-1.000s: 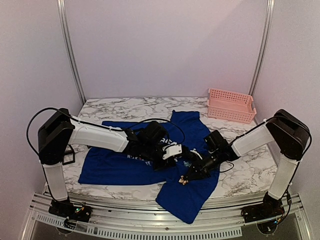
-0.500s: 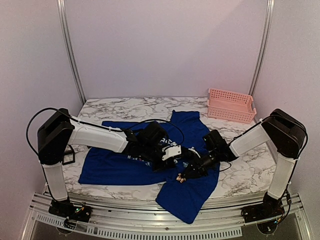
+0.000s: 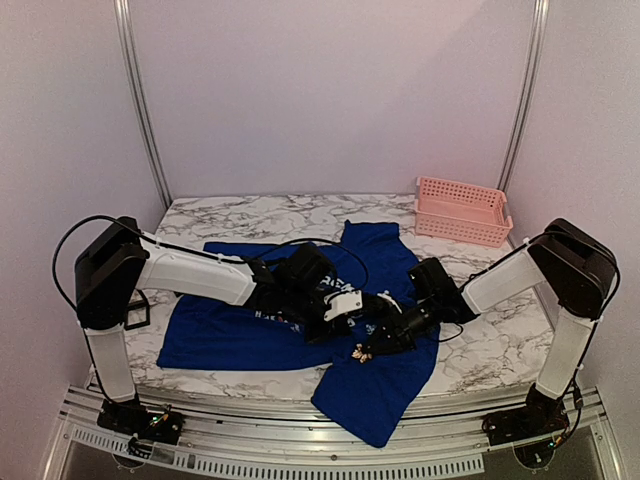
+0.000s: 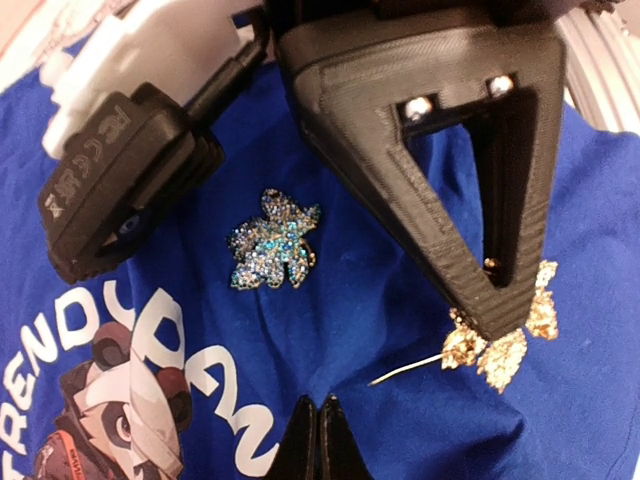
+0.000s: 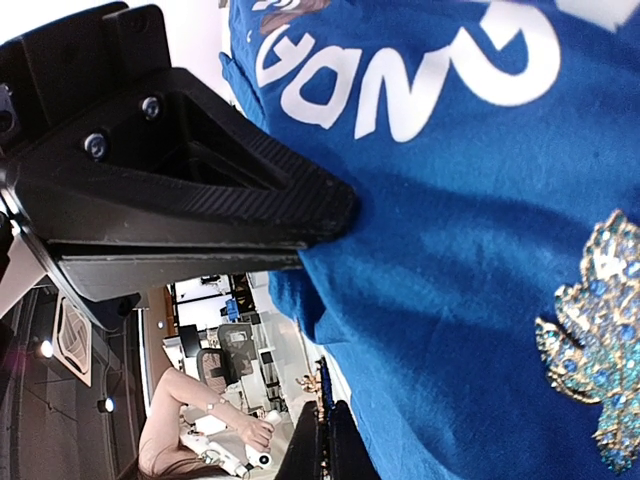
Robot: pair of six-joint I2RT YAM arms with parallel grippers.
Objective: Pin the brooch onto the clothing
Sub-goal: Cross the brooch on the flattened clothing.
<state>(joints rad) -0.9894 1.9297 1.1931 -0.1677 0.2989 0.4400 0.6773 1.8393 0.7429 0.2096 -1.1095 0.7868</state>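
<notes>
The royal-blue T-shirt (image 3: pixel 240 335) lies spread on the marble table, its white-lettered panda print (image 4: pixel 110 400) showing in the left wrist view. My left gripper (image 3: pixel 350 316) (image 4: pixel 318 400) is shut, pinching a small raised fold of the shirt (image 4: pixel 380 300). My right gripper (image 3: pixel 370 347) (image 5: pixel 326 405) is shut on a gold brooch (image 4: pixel 500 340) (image 3: pixel 360 353). The brooch's open pin (image 4: pixel 405 372) points toward the pinched fold, a short way from it. A blue-teal jewelled brooch (image 4: pixel 272 243) (image 5: pixel 600 370) lies on the shirt beside the print.
A pink slatted basket (image 3: pixel 462 210) stands at the back right of the table (image 3: pixel 250 212). A small black-framed object (image 3: pixel 138 312) sits by the left arm's base. The shirt's lower part (image 3: pixel 370 410) hangs over the front edge. The two grippers are almost touching.
My right gripper has moved a little left and farther onto the shirt with the gold brooch, closer to my left gripper. The left arm has stayed in place.
</notes>
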